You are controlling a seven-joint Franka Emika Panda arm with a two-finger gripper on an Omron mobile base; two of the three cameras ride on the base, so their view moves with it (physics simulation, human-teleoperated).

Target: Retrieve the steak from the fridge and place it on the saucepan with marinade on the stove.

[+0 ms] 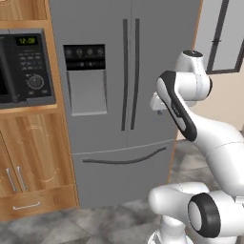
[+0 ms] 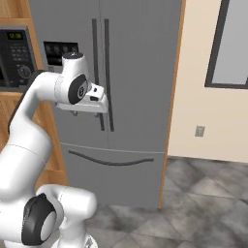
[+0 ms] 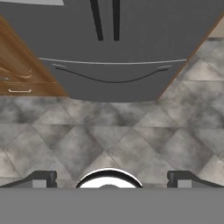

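The gripper (image 3: 112, 177) hangs wide open and empty above the floor (image 3: 109, 131), with the closed fridge (image 1: 119, 95) at twelve o'clock in the hand view, wooden cabinets at its ten o'clock.

Fridge (image 1: 119, 71) doors shut, so inside hidden; top cut off by frame in both base views. Arm covers part of right door in left base view. Microwave (image 1: 24, 66) cut at left edge. Dispenser panel (image 1: 84, 51) buttons too small to read. Gripper (image 3: 112, 178) fingertips barely clear hand view's bottom
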